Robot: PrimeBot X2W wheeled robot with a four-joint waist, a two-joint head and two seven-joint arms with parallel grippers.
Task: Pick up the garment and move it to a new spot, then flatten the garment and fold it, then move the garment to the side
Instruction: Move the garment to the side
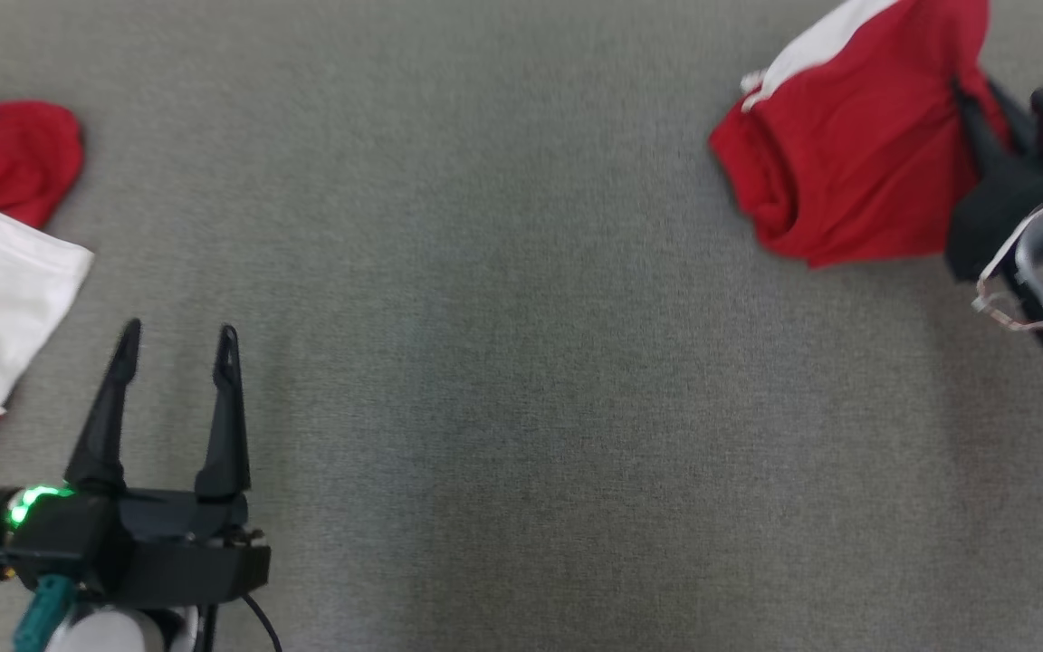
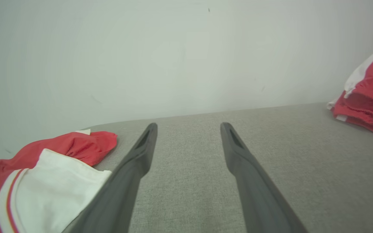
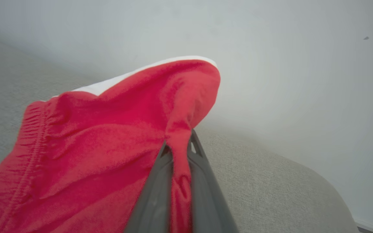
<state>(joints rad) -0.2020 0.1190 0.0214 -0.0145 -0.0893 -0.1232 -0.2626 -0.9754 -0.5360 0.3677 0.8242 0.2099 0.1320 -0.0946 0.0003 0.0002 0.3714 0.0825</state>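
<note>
Right gripper [image 3: 180, 142] is clamped on a pinched fold of the red garment [image 1: 847, 154], bunched at far right of the grey surface [image 1: 521, 380], presumably for the lift-and-move (left gripper [image 1: 177, 340] is moving spread, empty).

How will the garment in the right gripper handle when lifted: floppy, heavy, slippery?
Likely floppy: the garment creases and bunches around the fold pinched in the right gripper, so most should hang and drag. Probably light: thin cloth with a gathered hem. The narrow pinch may slip if cloth snags on the grey surface.
</note>
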